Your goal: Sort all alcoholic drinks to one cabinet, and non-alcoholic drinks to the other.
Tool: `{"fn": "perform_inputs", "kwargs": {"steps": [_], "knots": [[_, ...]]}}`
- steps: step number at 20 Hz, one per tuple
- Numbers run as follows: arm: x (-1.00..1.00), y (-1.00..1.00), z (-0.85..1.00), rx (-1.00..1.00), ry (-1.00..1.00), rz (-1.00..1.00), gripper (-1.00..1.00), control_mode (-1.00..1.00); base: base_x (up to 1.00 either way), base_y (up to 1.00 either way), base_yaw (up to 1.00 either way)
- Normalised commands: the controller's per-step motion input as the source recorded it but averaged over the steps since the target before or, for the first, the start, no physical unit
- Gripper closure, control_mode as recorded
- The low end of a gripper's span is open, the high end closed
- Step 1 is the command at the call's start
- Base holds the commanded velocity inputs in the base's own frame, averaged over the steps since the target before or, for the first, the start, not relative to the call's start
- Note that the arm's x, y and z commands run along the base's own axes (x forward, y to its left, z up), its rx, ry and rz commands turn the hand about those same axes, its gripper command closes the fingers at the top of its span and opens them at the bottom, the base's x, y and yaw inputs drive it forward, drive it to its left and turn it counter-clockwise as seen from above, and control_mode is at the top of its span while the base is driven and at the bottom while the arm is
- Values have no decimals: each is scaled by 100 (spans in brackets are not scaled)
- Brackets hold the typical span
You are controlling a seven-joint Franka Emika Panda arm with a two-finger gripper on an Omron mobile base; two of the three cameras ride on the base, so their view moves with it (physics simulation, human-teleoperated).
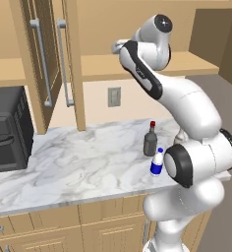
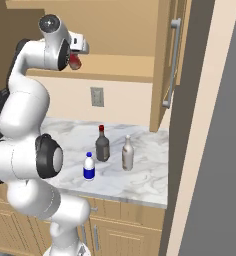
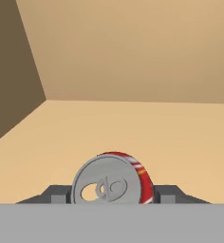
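The pincer (image 3: 112,199) is pinching the red soda can (image 3: 111,179) between its two dark tips; the can is showing its round silver top with the pull tab, and a red side with a white stripe. It is being held just above the pale wooden floor of the open wall cabinet (image 2: 115,67), with the cabinet's back wall beyond it and a shadowed side wall to one side. In the right base view the can (image 2: 75,61) is hanging at the raised hand, at the front edge of that cabinet.

Below, on the marbled surface (image 1: 78,167), three bottles are standing upright: nearest the arm one white bottle (image 2: 89,166) with blue label and cap, just behind it one dark grey bottle (image 2: 102,144) with a red cap, and beside that one slim pale beige bottle (image 2: 128,153). A black appliance (image 1: 7,130) is sitting at the surface's far left, and two cabinet doors with long silver handles (image 1: 64,61) are standing open above it
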Motion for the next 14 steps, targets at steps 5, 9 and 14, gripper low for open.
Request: {"fn": "perform_inputs", "kwargs": {"steps": [5,9,14], "knots": [[42,0,-3,0,0,0,100,-100,0,0,0],[48,-6,-1,0,0,0,100,-100,0,0,0],[41,-5,-13,0,0,0,100,-100,0,0,0]]}}
